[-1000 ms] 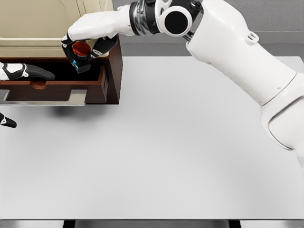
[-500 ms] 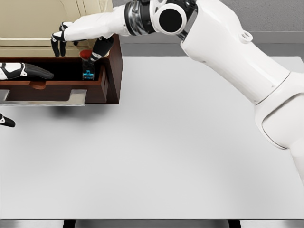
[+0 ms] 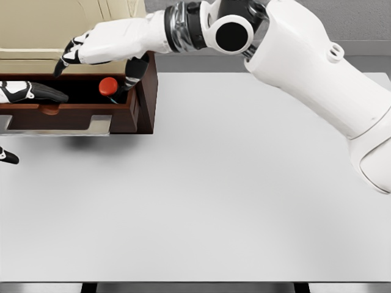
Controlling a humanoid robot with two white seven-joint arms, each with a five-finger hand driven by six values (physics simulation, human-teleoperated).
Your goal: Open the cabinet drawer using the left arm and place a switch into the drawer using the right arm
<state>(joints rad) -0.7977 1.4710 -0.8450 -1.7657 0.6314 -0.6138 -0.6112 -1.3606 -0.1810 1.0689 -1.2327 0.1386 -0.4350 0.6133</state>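
The dark wooden drawer (image 3: 144, 91) of the beige cabinet (image 3: 36, 30) stands pulled out at the upper left. Inside it, toward its right end, lies the switch (image 3: 108, 85), showing a red round button. My right hand (image 3: 98, 58) hovers just above the drawer, open, its fingers spread and pointing left, its black thumb (image 3: 135, 67) hanging down beside the switch without holding it. My left hand (image 3: 33, 91) shows at the left edge, open, with a straight finger lying across the drawer's front rim; most of that hand is out of frame.
The white table (image 3: 232, 195) stretches in front of and to the right of the cabinet. The big white right arm (image 3: 305, 67) crosses the top of the view. A grey metal plate (image 3: 91, 125) sits below the drawer front.
My right hand let go of the switch, which dropped into the drawer and now lies with its red button up. The hand opened and lifted slightly. The left hand stayed put.
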